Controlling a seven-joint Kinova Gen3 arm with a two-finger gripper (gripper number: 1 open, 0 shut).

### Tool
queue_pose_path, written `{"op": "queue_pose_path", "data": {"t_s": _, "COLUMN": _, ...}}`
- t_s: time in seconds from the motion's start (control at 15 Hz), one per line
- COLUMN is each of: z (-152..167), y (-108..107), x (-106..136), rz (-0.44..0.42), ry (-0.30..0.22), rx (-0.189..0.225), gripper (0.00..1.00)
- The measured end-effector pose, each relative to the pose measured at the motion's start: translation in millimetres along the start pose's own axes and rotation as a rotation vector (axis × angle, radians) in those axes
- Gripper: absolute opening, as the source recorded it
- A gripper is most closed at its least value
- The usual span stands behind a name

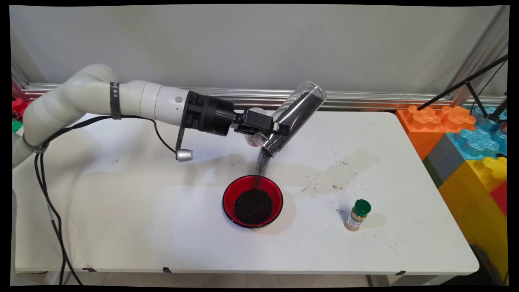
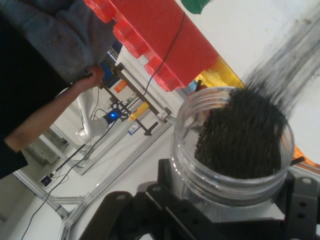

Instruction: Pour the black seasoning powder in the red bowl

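Main view shows the black gripper (image 1: 272, 129) clamped round a clear plastic jar (image 1: 292, 117) above the middle of the white table (image 1: 142, 227), towards its far side. That jar is tilted steeply, open mouth down and to the left, and dark grains (image 1: 261, 162) are streaming out of it. Straight below, nearer to me, sits a red bowl (image 1: 252, 201) with a black rim and a dark heap of the same grains on its bottom. Right of the bowl, well apart from it, a small spice bottle (image 1: 357, 215) with a green cap stands upright. Big orange, blue and yellow toy blocks (image 1: 466, 138) are stacked off the table's right end. Hand view looks at the jar's mouth (image 2: 232, 145), packed with grains and seated between the fingers (image 2: 300, 200).
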Motion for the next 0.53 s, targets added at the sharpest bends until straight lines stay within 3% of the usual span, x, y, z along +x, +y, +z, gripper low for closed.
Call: {"op": "queue_pose_path", "data": {"t_s": 0.53, "z": -0.6, "y": -0.7, "x": -1.1, "rz": -0.002, "ry": -0.004, "rx": 0.001, "gripper": 0.00}}
